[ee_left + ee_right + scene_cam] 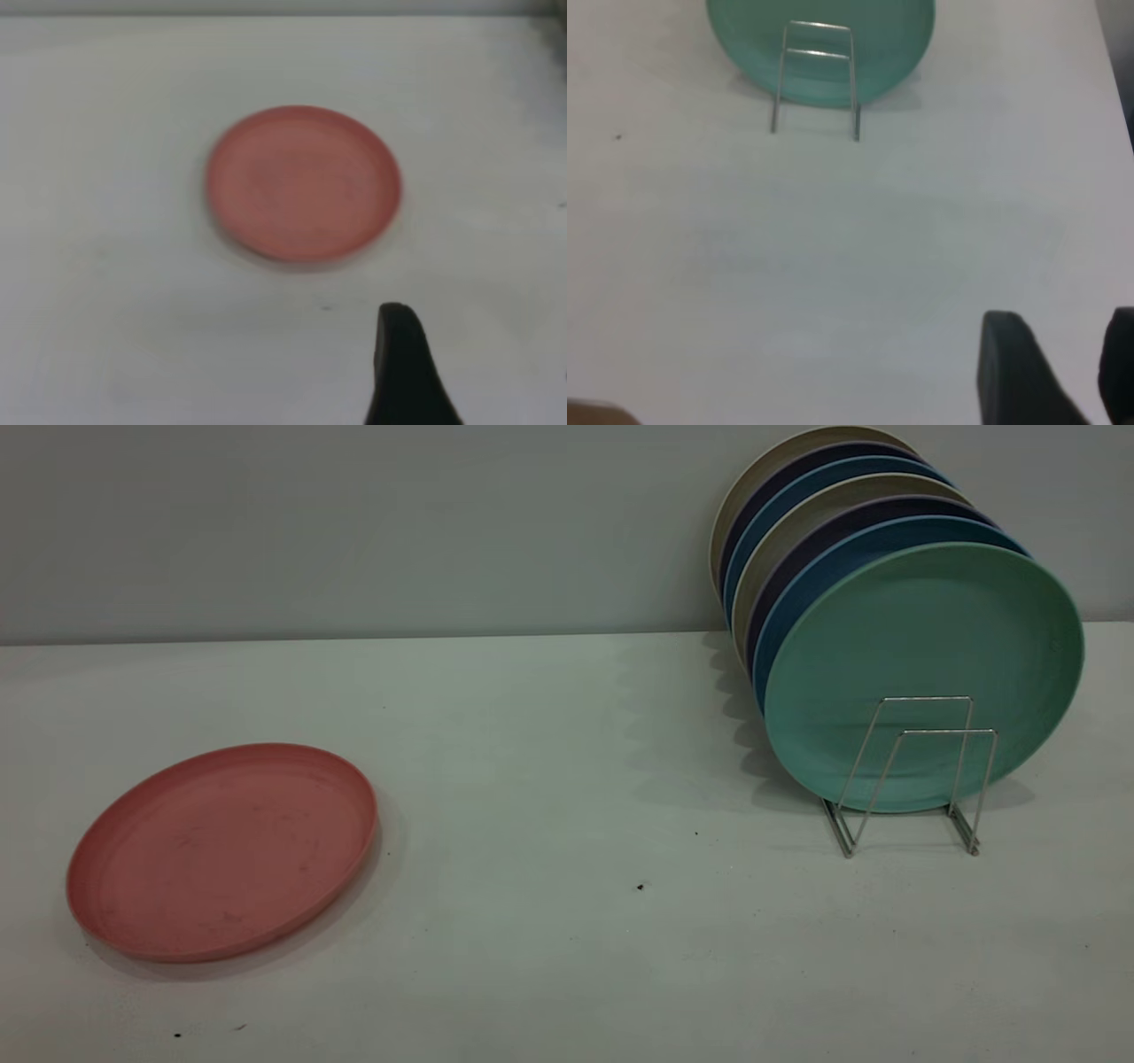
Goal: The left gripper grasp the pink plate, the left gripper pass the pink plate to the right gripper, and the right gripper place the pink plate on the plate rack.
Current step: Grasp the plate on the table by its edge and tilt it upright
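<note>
White tabletop (549, 797) fills most of the scene, backed by a plain grey wall (354, 522); a few small dark specks (640, 887) dot the surface near the middle.

Nearest to the exterior camera, at its left, the pink plate (221, 852) lies flat on the table with its rim up and faint smudges across its face. It is well apart from everything else. In the left wrist view the same plate (303, 183) sits alone on the bare surface, and only one black fingertip of the left gripper (403, 363) pokes in at the frame's edge, short of the plate and not touching it. Though only a single finger is showing, its jaws stand open.

Farther back, at the exterior view's right, the plate rack (917, 775) stands on the table, its two front wire loops empty. Behind those loops a mint-green plate (921, 677) stands on edge, leaning back, and behind it more plates (797, 522) in blue, purple and beige are lined up toward the wall.

The right wrist view shows the rack (817, 80) and the green plate (824, 44) well ahead across open table. The right gripper (1063, 367) shows two dark fingertips with a clear gap between them, spread apart and holding nothing, above bare tabletop.
</note>
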{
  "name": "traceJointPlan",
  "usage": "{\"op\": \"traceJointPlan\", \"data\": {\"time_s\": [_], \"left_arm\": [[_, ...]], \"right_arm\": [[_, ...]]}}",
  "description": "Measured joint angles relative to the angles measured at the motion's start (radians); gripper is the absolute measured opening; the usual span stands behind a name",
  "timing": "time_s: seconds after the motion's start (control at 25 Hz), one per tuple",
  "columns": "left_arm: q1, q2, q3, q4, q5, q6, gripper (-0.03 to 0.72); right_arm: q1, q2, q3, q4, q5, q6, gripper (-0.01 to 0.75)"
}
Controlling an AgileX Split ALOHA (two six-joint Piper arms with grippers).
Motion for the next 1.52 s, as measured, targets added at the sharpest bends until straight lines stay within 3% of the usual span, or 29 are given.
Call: {"op": "traceJointPlan", "data": {"time_s": [0.16, 0.36, 0.64, 0.88, 1.08, 1.36, 1.52], "left_arm": [[0.0, 0.154, 0.0, -0.015, -0.066, -0.051, 0.468], [0.0, 0.446, 0.0, -0.018, -0.194, -0.024, 0.47], [0.0, 0.75, 0.0, -0.125, -0.357, 0.097, 0.536], [0.014, 0.894, 0.0, -0.149, -0.433, 0.115, 0.542], [0.167, 1.008, -0.011, -0.163, -0.45, 0.143, 0.542], [0.384, 1.23, -0.129, -0.449, -0.305, 0.458, 0.54], [0.463, 1.381, -0.16, -0.496, -0.346, 0.49, 0.54]], "right_arm": [[0.0, 0.008, -0.007, 0.001, -0.057, -0.044, 0.389], [0.0, 0.117, -0.01, 0.013, -0.234, -0.05, 0.512], [0.0, 0.409, -0.01, 0.16, -0.379, -0.149, 0.526], [0.0, 0.614, -0.01, 0.326, -0.461, -0.317, 0.527], [0.0, 0.702, -0.01, 0.412, -0.499, -0.411, 0.527], [0.0, 0.723, -0.01, 0.473, -0.51, -0.471, 0.527], [0.0, 0.723, -0.01, 0.48, -0.512, -0.477, 0.527]]}}
